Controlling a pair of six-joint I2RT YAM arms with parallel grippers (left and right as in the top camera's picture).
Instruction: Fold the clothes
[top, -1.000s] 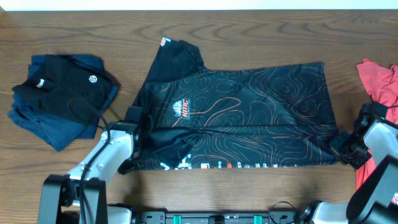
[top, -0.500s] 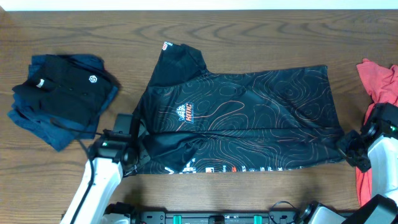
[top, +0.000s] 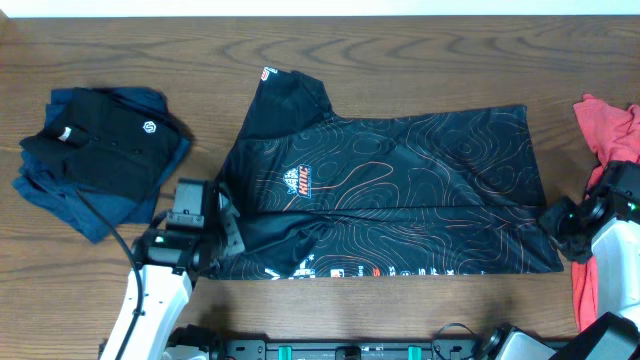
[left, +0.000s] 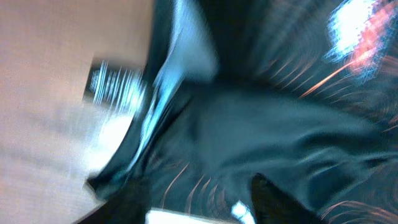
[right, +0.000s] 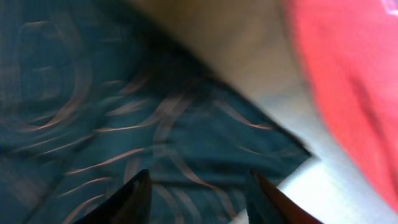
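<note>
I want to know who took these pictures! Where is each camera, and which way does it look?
Overhead: above the table, looking straight down at the black jersey, folded dark clothes and red T-shirt; the left arm and right arm show.
Left wrist: on the left arm, looking at the jersey's edge, blurred; its jaws show, apart.
Right wrist: on the right arm, looking at a jersey corner and the red T-shirt; its jaws show, apart.
Shared: all three see the jersey.
</note>
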